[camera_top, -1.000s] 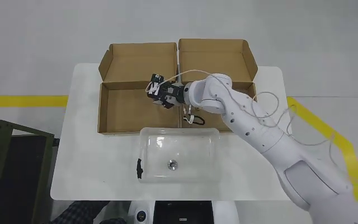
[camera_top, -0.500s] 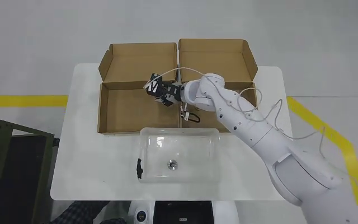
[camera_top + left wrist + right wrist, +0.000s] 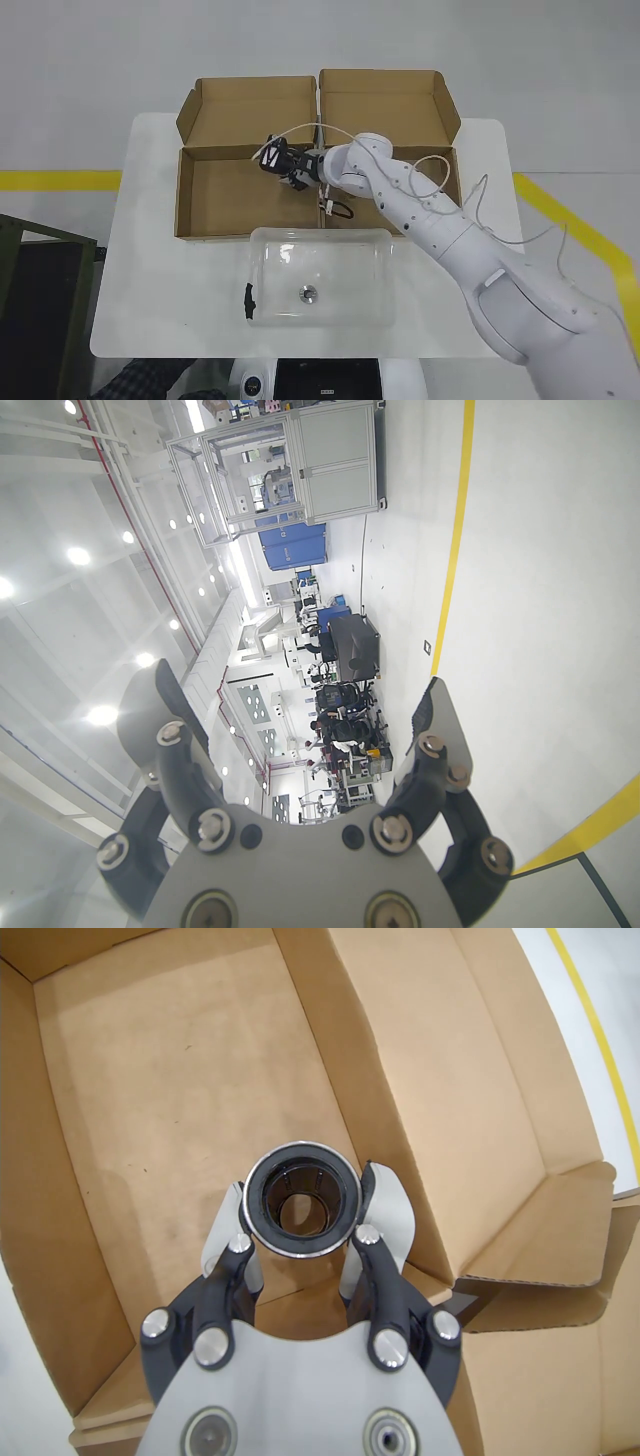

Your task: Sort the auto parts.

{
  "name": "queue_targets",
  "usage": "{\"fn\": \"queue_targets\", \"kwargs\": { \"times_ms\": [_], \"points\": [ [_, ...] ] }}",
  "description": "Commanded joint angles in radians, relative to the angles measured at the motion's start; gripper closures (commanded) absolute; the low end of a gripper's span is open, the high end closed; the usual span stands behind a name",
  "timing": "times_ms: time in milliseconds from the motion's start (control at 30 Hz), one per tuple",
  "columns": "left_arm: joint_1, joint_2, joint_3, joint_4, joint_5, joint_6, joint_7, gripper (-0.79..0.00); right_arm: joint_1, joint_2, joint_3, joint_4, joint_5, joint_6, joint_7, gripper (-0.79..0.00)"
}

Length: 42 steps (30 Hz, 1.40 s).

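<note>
One metal ring (image 3: 255,1200) is clamped in the right gripper (image 3: 302,1200) above the left box (image 3: 215,200), one of two cardboard boxes (the right box (image 3: 400,110) adjoins it). The left gripper (image 3: 300,675) is spread wide, empty. One small round part (image 3: 310,293) is seen in the single clear tub (image 3: 370,300).

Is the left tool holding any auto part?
No, the left tool stands open with nothing in its gap.

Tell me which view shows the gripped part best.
Right wrist view: metal sleeve end-on, clamped in the right pincer. Top view barely shows it over the left box; left wrist view faces the hall.
</note>
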State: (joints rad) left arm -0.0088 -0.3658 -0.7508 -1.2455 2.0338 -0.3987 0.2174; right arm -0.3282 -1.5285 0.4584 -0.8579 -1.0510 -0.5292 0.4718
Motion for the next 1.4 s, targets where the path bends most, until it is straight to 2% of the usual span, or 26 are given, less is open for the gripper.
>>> {"fn": "queue_targets", "kwargs": {
  "times_ms": [0, 200, 267, 367, 633, 700, 800, 1000, 1067, 1100, 1133, 1233, 1367],
  "points": [
    [0.000, 0.000, 0.000, 0.000, 0.000, 0.000, 0.000, -0.785, 0.002, -0.005, 0.000, 0.011, -0.004, -0.005, -0.002, -0.326],
    [0.000, 0.000, 0.000, 0.000, 0.000, 0.000, 0.000, -0.785, 0.005, -0.019, 0.007, 0.034, -0.018, -0.016, -0.011, -0.388],
    [0.000, 0.000, 0.000, 0.000, 0.000, 0.000, 0.000, -0.785, 0.007, -0.021, 0.013, 0.028, -0.024, -0.017, -0.015, -0.453],
    [0.000, 0.000, 0.000, 0.000, 0.000, 0.000, 0.000, -0.785, 0.006, -0.019, 0.024, 0.005, -0.039, -0.021, -0.019, -0.496],
    [0.000, 0.000, 0.000, 0.000, 0.000, 0.000, 0.000, -0.785, -0.051, 0.020, 0.087, -0.175, -0.083, -0.050, 0.011, -0.628],
    [0.000, 0.000, 0.000, 0.000, 0.000, 0.000, 0.000, -0.785, -0.086, 0.041, 0.118, -0.246, -0.086, -0.068, 0.032, -0.582],
    [0.000, 0.000, 0.000, 0.000, 0.000, 0.000, 0.000, -0.785, -0.154, 0.077, 0.174, -0.369, -0.101, -0.094, 0.071, -0.566],
    [0.000, 0.000, 0.000, 0.000, 0.000, 0.000, 0.000, -0.785, -0.339, 0.153, 0.302, -0.678, -0.156, -0.145, 0.160, -0.606],
    [0.000, 0.000, 0.000, 0.000, 0.000, 0.000, 0.000, -0.785, -0.409, 0.175, 0.340, -0.775, -0.170, -0.171, 0.189, -0.597],
    [0.000, 0.000, 0.000, 0.000, 0.000, 0.000, 0.000, -0.785, -0.441, 0.184, 0.358, -0.817, -0.175, -0.184, 0.201, -0.631],
    [0.000, 0.000, 0.000, 0.000, 0.000, 0.000, 0.000, -0.785, -0.472, 0.193, 0.374, -0.854, -0.178, -0.197, 0.210, -0.643],
    [0.000, 0.000, 0.000, 0.000, 0.000, 0.000, 0.000, -0.785, -0.556, 0.215, 0.410, -0.937, -0.191, -0.238, 0.232, -0.597],
    [0.000, 0.000, 0.000, 0.000, 0.000, 0.000, 0.000, -0.785, -0.636, 0.238, 0.449, -1.001, -0.204, -0.290, 0.239, -0.594]
  ]
}}
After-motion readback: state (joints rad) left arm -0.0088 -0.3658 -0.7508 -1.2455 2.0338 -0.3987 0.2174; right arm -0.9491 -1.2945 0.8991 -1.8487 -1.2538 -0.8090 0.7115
